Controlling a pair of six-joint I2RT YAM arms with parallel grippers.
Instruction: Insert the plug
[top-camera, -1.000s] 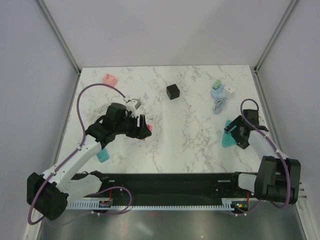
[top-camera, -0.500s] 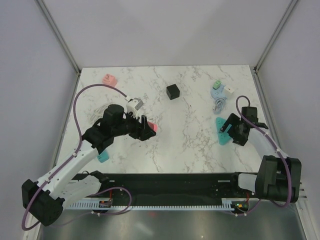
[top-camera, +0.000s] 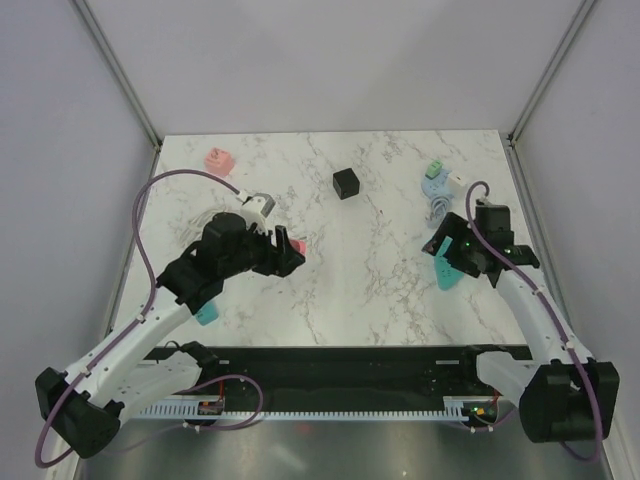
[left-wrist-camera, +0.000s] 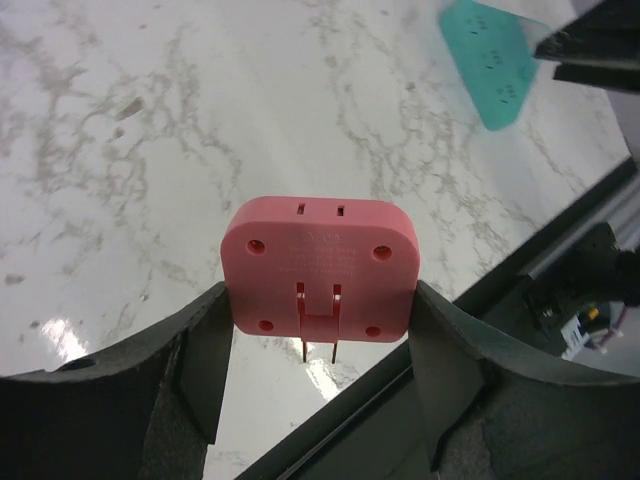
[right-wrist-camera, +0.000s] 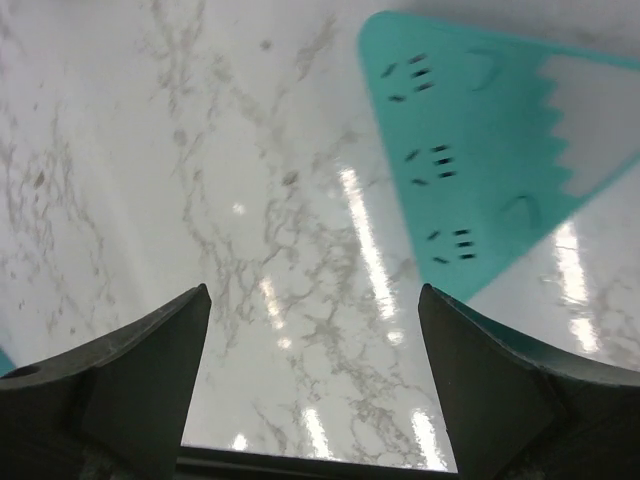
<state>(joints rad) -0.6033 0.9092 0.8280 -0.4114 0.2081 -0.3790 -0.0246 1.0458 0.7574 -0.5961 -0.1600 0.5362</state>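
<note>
My left gripper (top-camera: 288, 253) pinches the pink plug (left-wrist-camera: 320, 265) by its two sides. It holds the plug above the marble table (top-camera: 380, 300), left of centre, and two prongs show at the plug's lower edge in the wrist view. My right gripper (right-wrist-camera: 312, 300) is spread wide with nothing between its fingers. The teal socket strip (right-wrist-camera: 480, 190) lies just beyond them on the table's right side, well apart from the plug.

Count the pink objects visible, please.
2. One pink plug is held in the left hand; one pink block lies at the far-left corner of the table. Others may be hidden.
</note>
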